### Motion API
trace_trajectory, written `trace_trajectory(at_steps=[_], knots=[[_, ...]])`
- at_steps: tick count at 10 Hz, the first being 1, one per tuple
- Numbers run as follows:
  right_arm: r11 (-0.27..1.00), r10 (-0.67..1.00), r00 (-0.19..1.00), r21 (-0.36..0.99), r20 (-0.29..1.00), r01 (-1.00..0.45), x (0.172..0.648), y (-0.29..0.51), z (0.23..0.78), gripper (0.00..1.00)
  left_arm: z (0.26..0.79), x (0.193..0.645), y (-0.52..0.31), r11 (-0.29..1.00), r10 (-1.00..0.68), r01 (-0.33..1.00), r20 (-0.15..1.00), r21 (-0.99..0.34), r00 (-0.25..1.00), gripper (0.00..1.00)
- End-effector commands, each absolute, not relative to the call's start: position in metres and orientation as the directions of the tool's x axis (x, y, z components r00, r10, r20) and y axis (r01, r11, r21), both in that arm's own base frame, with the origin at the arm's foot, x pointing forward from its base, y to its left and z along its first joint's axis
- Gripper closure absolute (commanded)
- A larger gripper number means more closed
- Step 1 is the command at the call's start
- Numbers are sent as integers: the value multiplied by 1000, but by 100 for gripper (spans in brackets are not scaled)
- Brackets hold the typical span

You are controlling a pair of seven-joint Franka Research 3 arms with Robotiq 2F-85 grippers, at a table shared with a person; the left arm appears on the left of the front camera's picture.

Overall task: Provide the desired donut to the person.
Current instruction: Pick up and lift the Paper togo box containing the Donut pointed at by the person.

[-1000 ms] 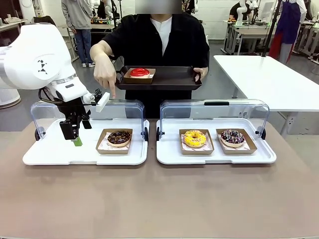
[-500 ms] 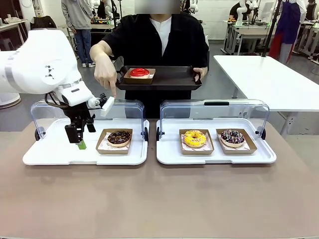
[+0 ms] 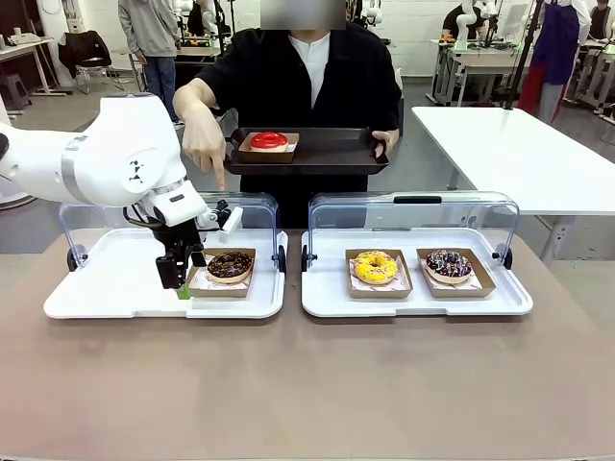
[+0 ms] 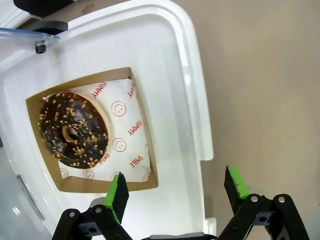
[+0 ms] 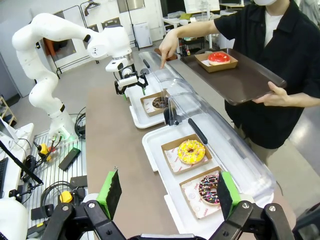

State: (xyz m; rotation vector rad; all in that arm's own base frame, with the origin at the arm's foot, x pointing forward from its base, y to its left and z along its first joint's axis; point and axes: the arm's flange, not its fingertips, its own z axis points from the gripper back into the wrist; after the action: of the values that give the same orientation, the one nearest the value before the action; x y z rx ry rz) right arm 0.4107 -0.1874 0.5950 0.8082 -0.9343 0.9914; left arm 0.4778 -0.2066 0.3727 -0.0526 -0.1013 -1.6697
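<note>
Hanging spread and empty, the left gripper point(image 4: 177, 186) has nothing between its pads; the right gripper point(image 5: 168, 194) is likewise parted and holding nothing, far back from the left arm's fingers. Just beyond one left fingertip lies the near edge of the cardboard tray point(image 4: 142, 125), and that pad seems to overlap its corner; the other fingertip hangs over the rim of the white tray point(image 4: 197, 100), toward the table point(image 4: 265, 75); past the fingers and off to one side, not between them, sits the chocolate donut point(image 4: 73, 127) with pale crumbs, toward the far side of its printed paper. As I judge it, a descent from this line is the first hazard; one pad would land on the cardboard wall and crush or tip it, while the other would strike the white rim, so the squeeze would catch a corner or nothing at all; a thin pinch on one wall could also let the tray sag and the donut slide out during the lift. Farther beyond the fingers stands the raised clear lid point(image 3: 259, 211), and above it the person's hand point(image 3: 202, 144) points down; a steep lift could clip either. Farthest off, the person holds the dark tray point(image 3: 332, 151) by one hand with a red donut point(image 3: 269, 140) on it; a hard set-down there might tilt it.
</note>
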Motion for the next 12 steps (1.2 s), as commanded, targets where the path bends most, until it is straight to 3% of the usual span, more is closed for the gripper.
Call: trace_trajectory(at_steps=[1, 12], knots=[[338, 314, 245, 133, 917, -932, 410, -186, 594, 0, 365, 491, -213, -60, -997, 997, 54, 52, -63, 0], [338, 314, 245, 133, 917, -932, 410, -186, 594, 0, 329, 503, -229, 4, -1000, 996, -6, 87, 5, 0]])
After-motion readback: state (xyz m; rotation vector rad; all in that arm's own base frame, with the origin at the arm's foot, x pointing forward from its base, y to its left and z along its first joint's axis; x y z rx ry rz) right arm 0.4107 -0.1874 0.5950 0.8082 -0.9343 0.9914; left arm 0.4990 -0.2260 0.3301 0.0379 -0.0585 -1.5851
